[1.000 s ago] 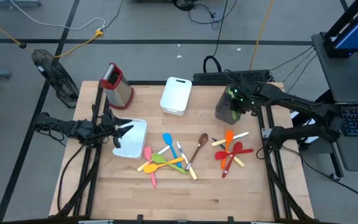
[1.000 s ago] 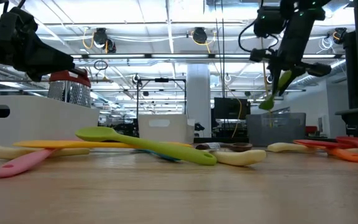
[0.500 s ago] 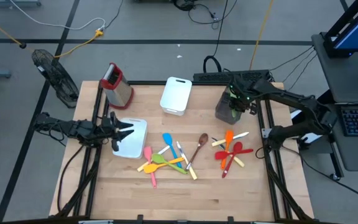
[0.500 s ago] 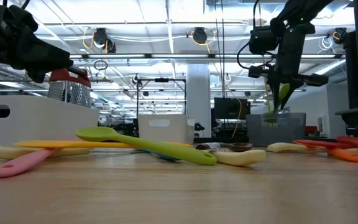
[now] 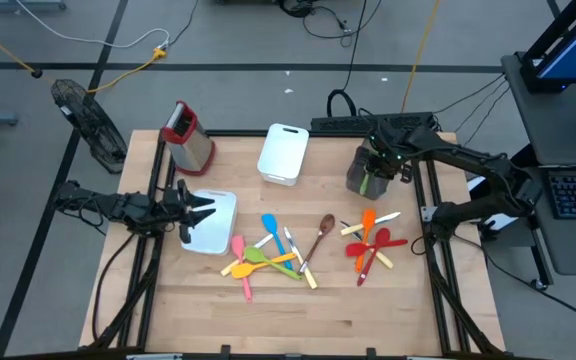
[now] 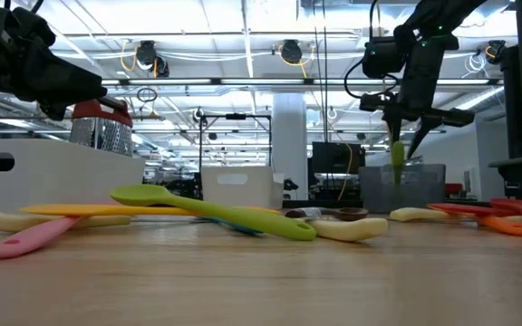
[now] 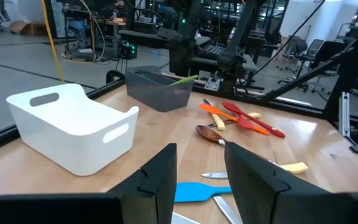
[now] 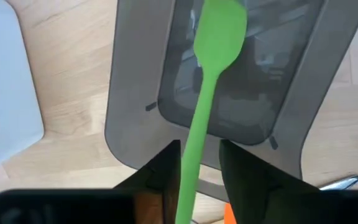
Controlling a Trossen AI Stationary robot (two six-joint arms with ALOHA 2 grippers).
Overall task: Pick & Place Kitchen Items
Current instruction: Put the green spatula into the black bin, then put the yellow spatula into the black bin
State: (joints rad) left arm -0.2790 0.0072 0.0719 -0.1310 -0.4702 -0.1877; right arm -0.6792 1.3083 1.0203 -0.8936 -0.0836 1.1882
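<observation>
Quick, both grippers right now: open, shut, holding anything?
Left gripper: open, empty, above the white tray.
Right gripper: open, green spatula between its fingers, head down in the grey bin.

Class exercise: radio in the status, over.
Right gripper open above grey bin, green spatula dropping in. Left gripper over white tray. Nothing obstructing.

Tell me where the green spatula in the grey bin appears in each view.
High: green spatula inside grey bin, under right claw.
Low: upright, right of centre.
Left wrist: handle over the bin rim.
Right wrist: centre, head in bin.
Landmark: the bin.
</observation>
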